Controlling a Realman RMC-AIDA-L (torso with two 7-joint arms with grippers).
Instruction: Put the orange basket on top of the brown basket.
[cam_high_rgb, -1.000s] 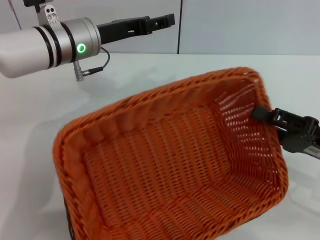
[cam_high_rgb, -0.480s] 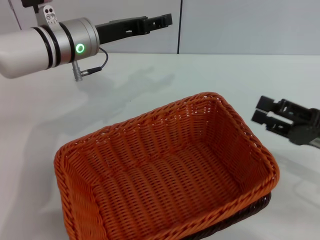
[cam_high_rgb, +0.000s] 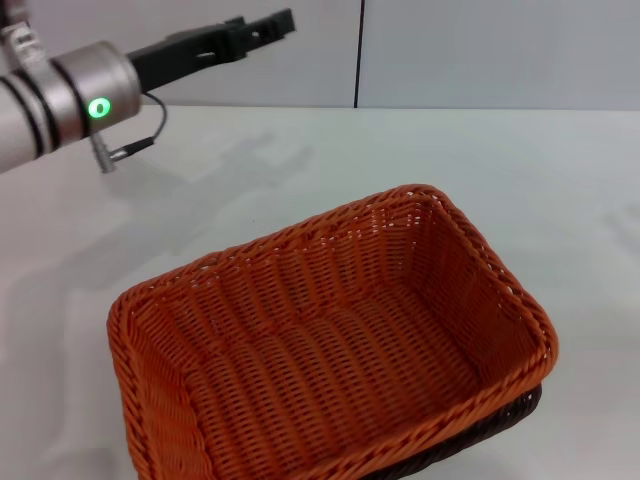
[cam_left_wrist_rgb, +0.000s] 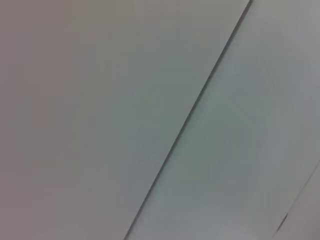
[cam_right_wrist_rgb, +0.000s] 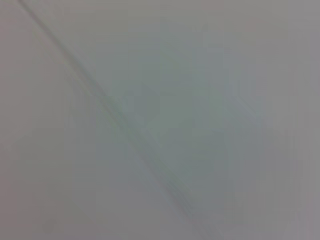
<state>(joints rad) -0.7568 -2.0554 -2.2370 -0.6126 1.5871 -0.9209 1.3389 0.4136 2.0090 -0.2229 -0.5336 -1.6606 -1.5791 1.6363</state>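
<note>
Orange basket (cam_high_rgb: 330, 345) nested on top of brown basket (cam_high_rgb: 500, 415), near centre of white table (cam_high_rgb: 500, 170); only a dark sliver of brown shows under the near-right rim. Left gripper (cam_high_rgb: 262, 26) raised at far left, holding nothing; opening cannot tell

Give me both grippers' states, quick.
Left gripper: raised at far left, holding nothing; open or shut cannot be told.
Right gripper: not in view.

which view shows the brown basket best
The head view: only there does the brown basket appear, as a dark strip of rim under the orange basket nested on it. Both wrist views show only blank pale surfaces, no basket at all.
</note>
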